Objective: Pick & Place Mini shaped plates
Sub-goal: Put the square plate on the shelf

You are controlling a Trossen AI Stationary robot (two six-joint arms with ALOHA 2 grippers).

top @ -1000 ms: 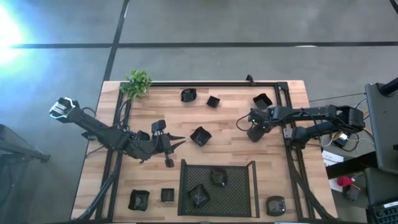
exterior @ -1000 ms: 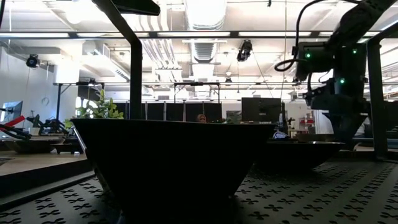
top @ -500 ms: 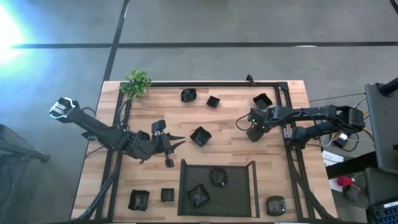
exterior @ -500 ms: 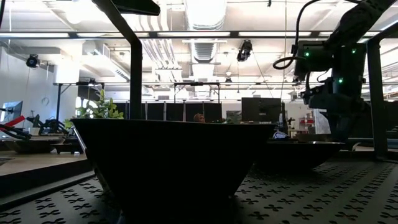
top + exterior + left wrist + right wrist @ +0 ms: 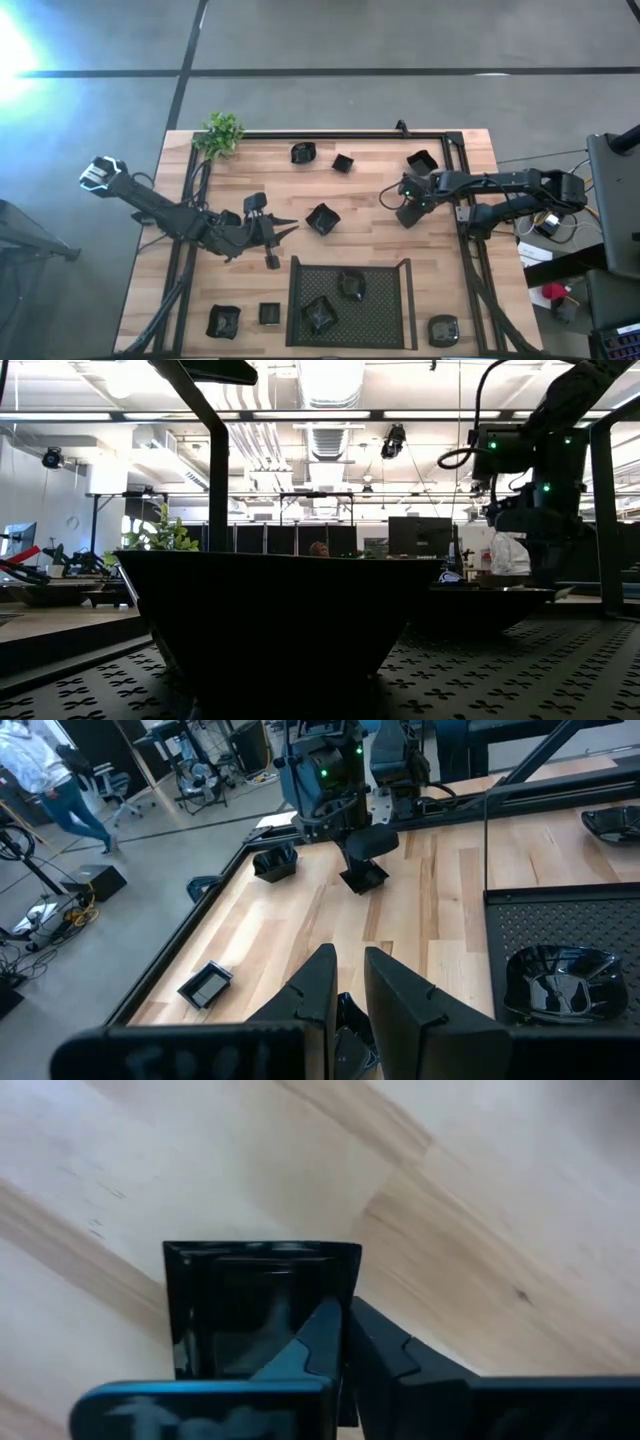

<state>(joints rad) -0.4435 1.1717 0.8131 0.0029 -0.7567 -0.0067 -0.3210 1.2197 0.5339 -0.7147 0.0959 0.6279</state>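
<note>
A: Where do the right gripper's [image 5: 345, 1342] jaws stand?

B: Pressed together over one wall of a square mini plate [image 5: 262, 1305]. The wall sits between them and the dish's hollow lies off to one side, so the grip is on an edge, not across the body.

A: And from the mesh tray [image 5: 398, 300]?

B: That plate [image 5: 408, 214] lies on the table beyond the tray's far right corner, just beside it rather than well apart. I judge the carry runs back toward the tray, where two plates already sit.

A: Long axis?

B: None to speak of; it looks square, so the gripped wall sets the angle.

A: The left gripper [image 5: 287, 226]?

B: High over the table off the tray's far left corner, pointing at a plate [image 5: 322, 218] just ahead. Its jaws [image 5: 350, 982] show a narrow gap; whether they pinch anything I cannot tell. The right arm is plainly nearer the held plate.
</note>
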